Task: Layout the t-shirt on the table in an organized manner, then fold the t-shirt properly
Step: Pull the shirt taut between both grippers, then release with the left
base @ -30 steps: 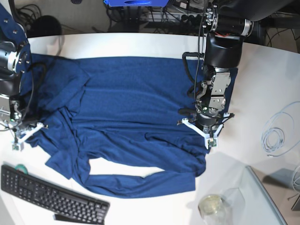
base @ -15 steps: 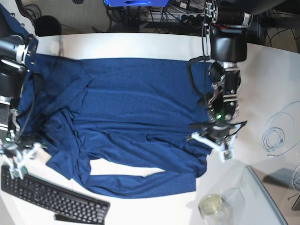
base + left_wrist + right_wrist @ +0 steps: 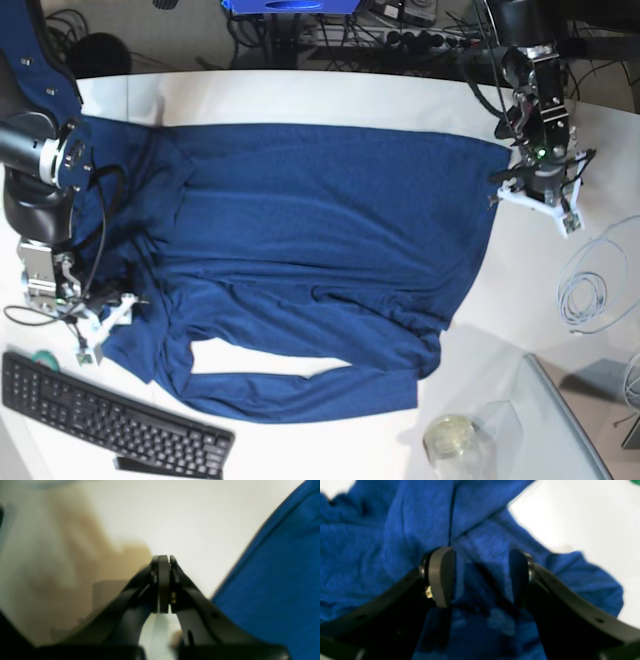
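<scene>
Shirt (image 3: 300, 250) lies spread across the table (image 3: 330, 95), sleeves bunched at 7 o'clock near the keyboard (image 3: 110, 415). Left gripper (image 3: 540, 195) sits over bare table just off the shirt's 2 o'clock corner, jaws pressed together, empty. Right gripper (image 3: 95, 320) is over the 8 o'clock edge, jaws apart over wrinkled fabric.

Bare worktop (image 3: 300, 95) is lying open beyond the t-shirt's (image 3: 320, 240) far edge. A keyboard (image 3: 110, 410) is hemming in the near left corner, a coiled cable (image 3: 590, 290) and glass jar (image 3: 452, 438) are crowding the right.
</scene>
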Robot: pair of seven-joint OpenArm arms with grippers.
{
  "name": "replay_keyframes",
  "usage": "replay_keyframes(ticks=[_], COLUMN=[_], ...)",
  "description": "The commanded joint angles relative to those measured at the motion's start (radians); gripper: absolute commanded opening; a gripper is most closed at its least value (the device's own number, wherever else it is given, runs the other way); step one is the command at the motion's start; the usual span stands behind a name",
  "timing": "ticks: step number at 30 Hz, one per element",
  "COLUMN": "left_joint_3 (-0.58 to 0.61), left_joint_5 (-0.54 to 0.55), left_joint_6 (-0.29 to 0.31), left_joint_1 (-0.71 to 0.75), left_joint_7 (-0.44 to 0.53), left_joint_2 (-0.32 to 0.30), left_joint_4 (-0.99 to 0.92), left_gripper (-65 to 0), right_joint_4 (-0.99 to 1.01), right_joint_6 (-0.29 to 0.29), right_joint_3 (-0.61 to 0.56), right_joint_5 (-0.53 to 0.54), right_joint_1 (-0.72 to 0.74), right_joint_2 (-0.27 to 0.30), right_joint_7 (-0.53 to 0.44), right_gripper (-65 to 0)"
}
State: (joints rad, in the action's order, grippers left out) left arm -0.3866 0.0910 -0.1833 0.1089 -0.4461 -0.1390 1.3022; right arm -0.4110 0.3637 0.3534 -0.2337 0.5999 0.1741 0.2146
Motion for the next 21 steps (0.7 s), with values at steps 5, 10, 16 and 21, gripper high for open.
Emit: replay_keyframes(ticks=[5,10,16,21], left_joint_3=[-0.078,-0.17,-0.18,-0.18], left_joint_5=[-0.004,-0.004,-0.004,-0.004], left_joint_6=[0.044,0.137,0.138,0.138], left_joint_1=[0.004,0.004,0.015,0.016], left_joint_7=[0.025,0.023,0.023,0.023], left_joint_2=[-0.012,-0.004,-0.006,-0.006], left_joint_4=[0.017,0.01,0.01,0.01], left_gripper=[-65.0,-65.0,-65.0,-65.0], right_joint_4=[-0.019,-0.058,-0.058,-0.058], right_joint_6=[0.004,0.065,0.065,0.065], right_joint_3=[0.003,0.003,0.002,0.002], right_joint_5=[0.01,0.009,0.009,0.009], right_joint_1=[0.044,0.035,0.03,0.03], right_joint_2=[-0.003,-0.023,-0.04,-0.043], right_joint_7=[-0.03,-0.025,-0.025,-0.024], right_gripper=[-31.5,-31.5,-32.1,-40.1])
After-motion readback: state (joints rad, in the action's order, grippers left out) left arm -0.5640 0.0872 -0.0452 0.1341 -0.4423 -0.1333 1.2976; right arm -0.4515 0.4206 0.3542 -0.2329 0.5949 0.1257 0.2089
